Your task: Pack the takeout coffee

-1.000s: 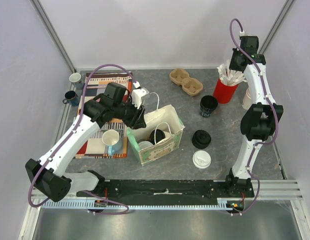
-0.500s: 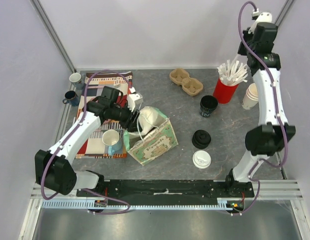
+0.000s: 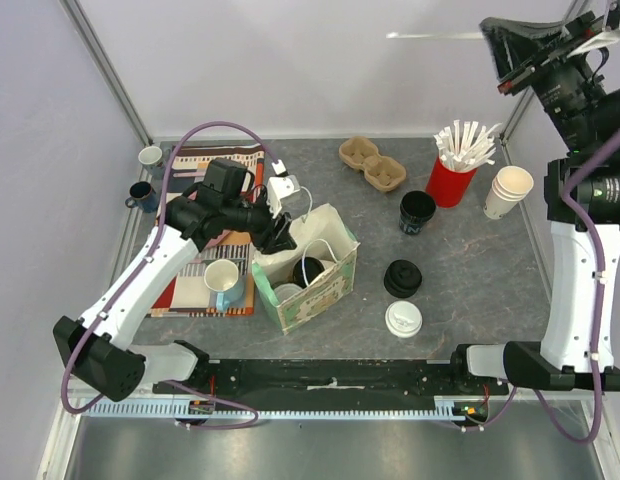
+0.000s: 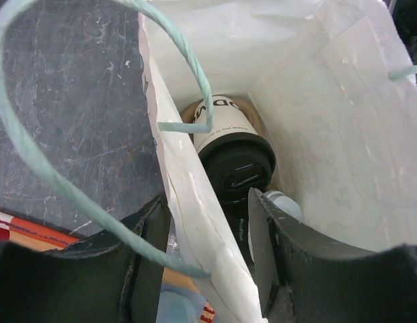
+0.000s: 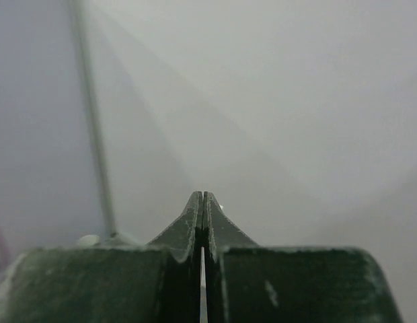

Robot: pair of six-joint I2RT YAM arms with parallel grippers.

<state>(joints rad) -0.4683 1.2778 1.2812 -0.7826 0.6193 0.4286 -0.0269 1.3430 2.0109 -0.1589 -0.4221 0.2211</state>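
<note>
Straddling the left wall of the white paper bag (image 3: pixel 315 298) near the middle of the dark grey surface (image 3: pixel 460 270), the left end effector (image 3: pixel 280 236) has its jaws apart, one finger outside the wall and one inside, clamping nothing. Just beneath it in the bag lie a pale-walled cup with a black lid (image 4: pixel 232 155) and a round white lid (image 4: pixel 284 202), mostly hidden. A round white lid lies near the front edge, right of the bag and well apart from both arms. High above the back right corner, the right end effector (image 3: pixel 488 32) is pinched tight on a thin white straw (image 3: pixel 430 35) pointing left.
</note>
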